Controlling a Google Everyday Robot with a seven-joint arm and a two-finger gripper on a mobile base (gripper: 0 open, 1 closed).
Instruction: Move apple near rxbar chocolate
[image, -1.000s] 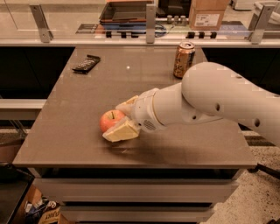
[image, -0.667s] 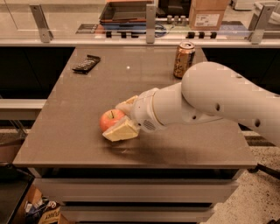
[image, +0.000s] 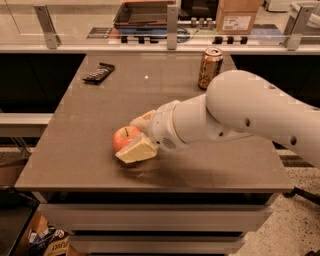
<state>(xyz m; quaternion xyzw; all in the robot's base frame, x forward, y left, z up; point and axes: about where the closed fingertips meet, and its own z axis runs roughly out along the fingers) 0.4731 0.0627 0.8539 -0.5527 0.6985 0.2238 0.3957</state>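
The red-orange apple (image: 123, 137) rests on the brown table (image: 90, 125), left of centre near the front. My gripper (image: 132, 140) reaches in from the right and is closed on the apple, with one pale finger (image: 136, 151) against its near side and the other (image: 143, 118) behind it. The apple's right side is hidden by the gripper. The rxbar chocolate (image: 98, 73), a flat dark bar, lies at the table's far left corner, well away from the apple.
A gold-brown drink can (image: 210, 67) stands at the far right of the table. My bulky white arm (image: 250, 110) covers the table's right side. A counter with railing posts, a tray and a cardboard box runs behind the table.
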